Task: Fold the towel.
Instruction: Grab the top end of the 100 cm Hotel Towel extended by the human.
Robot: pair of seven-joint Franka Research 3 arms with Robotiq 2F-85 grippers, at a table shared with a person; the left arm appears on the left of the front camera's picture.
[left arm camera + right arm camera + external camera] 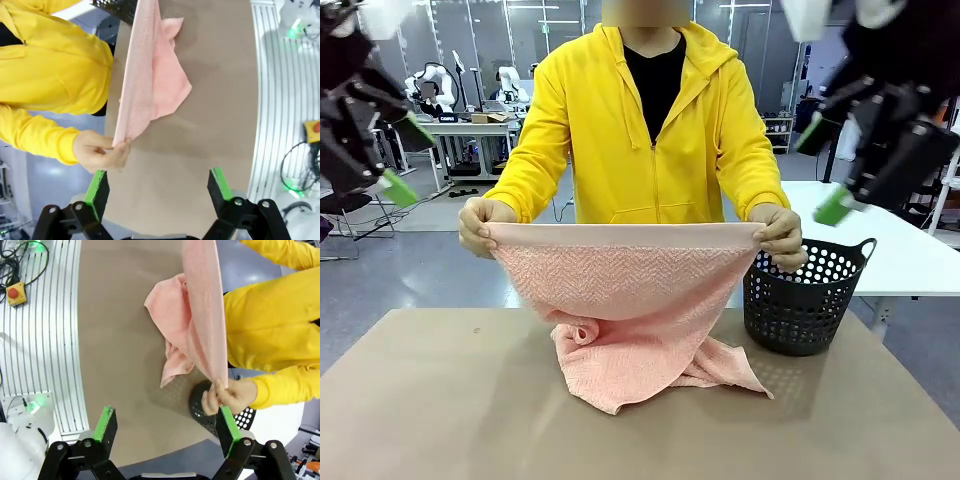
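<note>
Up close, the left gripper (407, 160), black with green pads, hung in the air on the robot's left side. Its two fingers were wide apart and nothing was between them. The right gripper (825, 170), black with green pads too, hung in the air on the robot's right side. Its fingers were also wide apart and empty. Both grippers were high above the flat brown table (440, 400) and touched nothing.

Farther out, between the two grippers, a person in a bright yellow zip hoodie (590, 130) stood at the far side of the table. The person's hand on the robot's left (480, 225) pinched one top corner of the soft pink woven towel (630, 290). The person's other hand (782, 235) pinched the other top corner. The top edge of the towel was pulled tight and straight between the two hands, up in the air. The rest of the towel hung down. Its bottom part lay bunched up on the table, near the middle and toward the far edge.

Just beside the towel, on the robot's right, stood a round black plastic basket with holes (805, 300). It sat on the table near the far right corner. The person's other hand was just above its rim.
</note>
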